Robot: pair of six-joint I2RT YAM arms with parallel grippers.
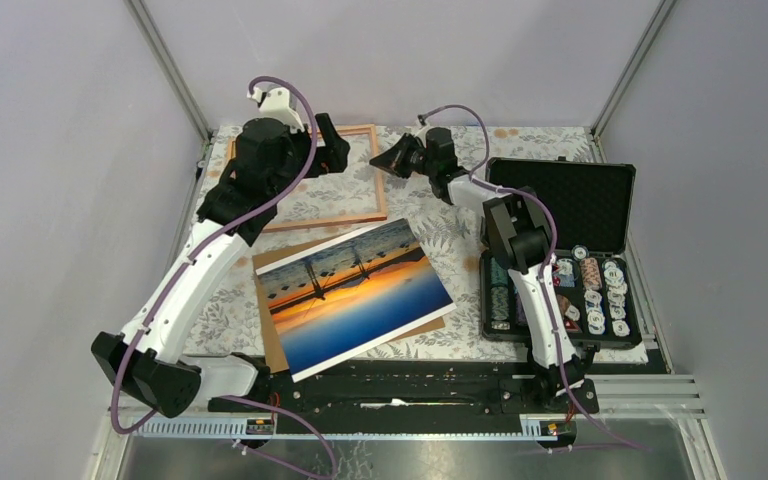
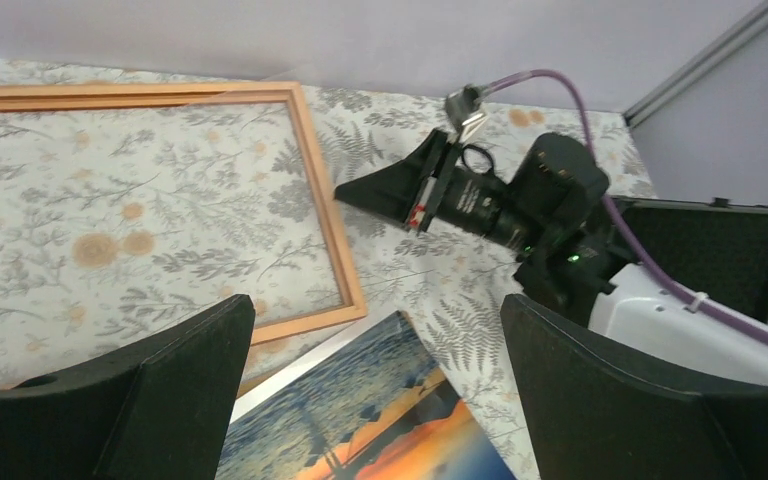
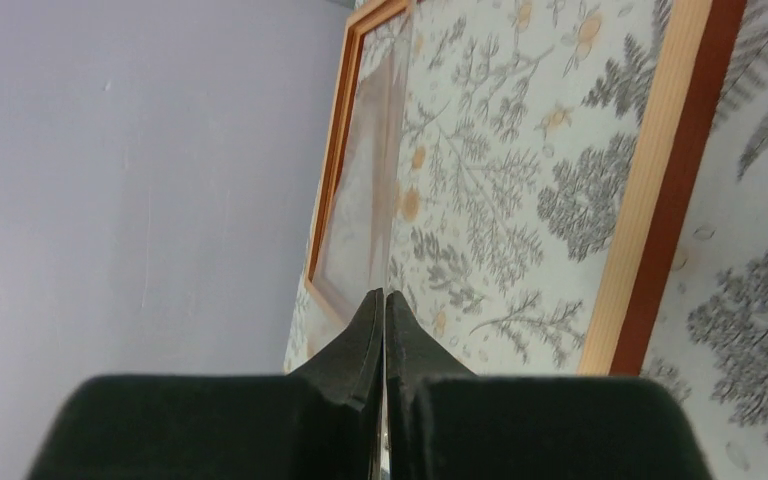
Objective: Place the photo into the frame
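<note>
Photo, rectangular sunset-bridge print, nearer than thin orange-brown wooden frame | left gripper spread | right gripper pressed together

Soft, even light fell from above, bright and without hard glare. Shadows on the counter were faint and diffuse. The overhead view was sharp across its width. In the wrist views the near fingers of the left pincer and the right pincer were dark and blurred. The frame behind stayed crisp, its pane showing a pale sheen.
</note>
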